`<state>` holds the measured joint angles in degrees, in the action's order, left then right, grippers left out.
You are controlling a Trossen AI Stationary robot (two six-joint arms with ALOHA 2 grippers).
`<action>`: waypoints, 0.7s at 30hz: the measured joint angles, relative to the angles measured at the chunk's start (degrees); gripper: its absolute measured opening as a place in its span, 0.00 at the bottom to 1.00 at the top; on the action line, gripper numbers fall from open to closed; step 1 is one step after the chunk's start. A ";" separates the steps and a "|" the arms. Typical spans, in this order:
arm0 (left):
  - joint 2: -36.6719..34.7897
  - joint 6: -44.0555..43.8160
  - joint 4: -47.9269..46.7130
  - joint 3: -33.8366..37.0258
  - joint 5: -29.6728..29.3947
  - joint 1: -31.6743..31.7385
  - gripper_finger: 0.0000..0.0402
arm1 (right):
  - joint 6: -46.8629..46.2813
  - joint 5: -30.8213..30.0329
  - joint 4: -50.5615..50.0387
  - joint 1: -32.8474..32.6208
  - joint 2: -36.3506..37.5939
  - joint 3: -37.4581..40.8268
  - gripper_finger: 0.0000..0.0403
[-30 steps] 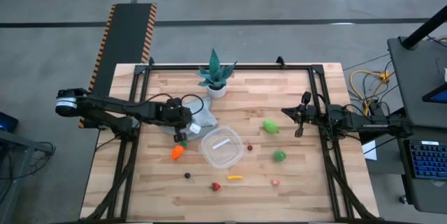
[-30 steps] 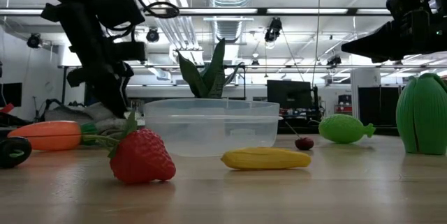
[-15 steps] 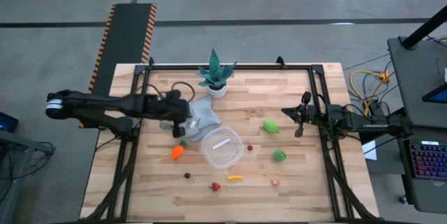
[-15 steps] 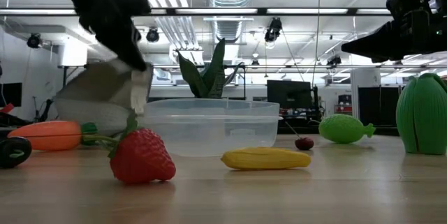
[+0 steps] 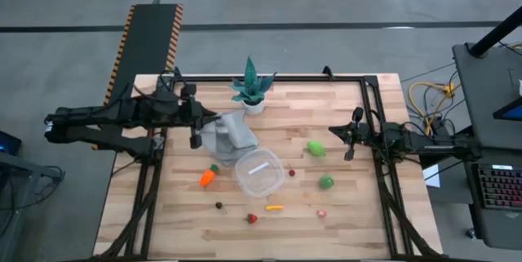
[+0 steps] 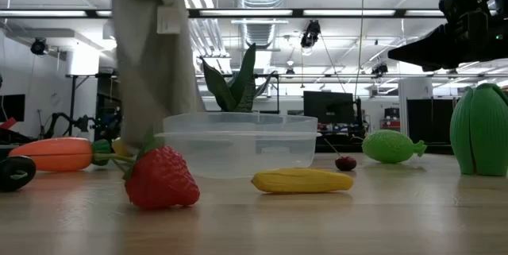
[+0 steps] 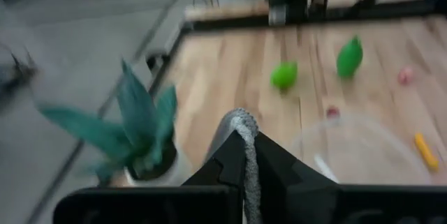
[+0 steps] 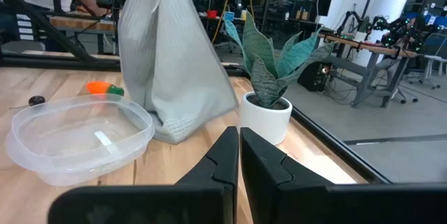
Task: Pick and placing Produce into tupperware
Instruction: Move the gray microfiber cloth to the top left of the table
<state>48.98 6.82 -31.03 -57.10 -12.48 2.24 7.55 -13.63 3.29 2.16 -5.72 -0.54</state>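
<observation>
Two arms working the table, only one busy. Left gripper point(image 5: 196, 125) is pinching the grey cloth point(image 5: 228, 134) between closed fingers and holding it up off the wood near the left rear; cloth is hanging limp in a long drape, its lower end trailing down beside the tupperware point(image 5: 259, 174). Soft, light, floppy stuff — it is folding wherever it likes.

Produce is lying loose on the boards, none in the container yet. Carrot point(image 5: 207, 178) is sitting just left of the tupperware: looks like hard, smooth plastic, long and tapered, so a grip across the thick middle seems safest, since the taper may squirt out of the fingers. Strawberry point(image 5: 252, 218) and a yellow piece point(image 5: 275, 208) are resting near the front edge; both small and light, likely to skate if nudged. Green pieces point(image 5: 316, 148) are lying right of the container, rounder, probably prone to rolling.

Tupperware is standing open, mid-table; thin clear wall, likely to slide under a bump.

Right gripper point(image 5: 349, 139) is hanging idle over the right side, fingers closed on nothing.
</observation>
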 joint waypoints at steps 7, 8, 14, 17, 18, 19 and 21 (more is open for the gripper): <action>0.53 3.15 2.48 -4.11 0.03 0.00 0.00 | 0.00 -0.02 0.00 0.01 0.00 0.00 0.02; 0.58 3.42 2.94 -4.54 0.03 0.00 0.00 | 0.00 0.01 0.00 0.00 0.00 0.00 0.02; 0.51 8.02 11.73 -5.00 0.03 0.00 0.00 | 0.01 0.00 -0.03 0.01 -0.07 -0.01 0.02; 0.34 9.99 15.16 -5.00 0.01 0.00 0.00 | 0.00 -0.01 -0.04 0.01 -0.07 0.00 0.02; 0.28 10.08 15.97 -5.00 0.02 0.00 0.00 | 0.00 0.00 -0.04 -0.01 -0.07 0.00 0.02; 0.32 10.12 16.97 -5.00 0.03 0.00 0.00 | 0.00 0.00 -0.04 0.01 -0.07 0.00 0.02; 0.28 10.74 18.25 -5.00 0.02 0.00 0.00 | 0.00 0.01 -0.04 0.01 -0.07 0.00 0.02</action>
<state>49.26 17.56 -12.78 -62.11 -12.46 2.24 7.55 -13.63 3.25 2.17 -5.78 -0.54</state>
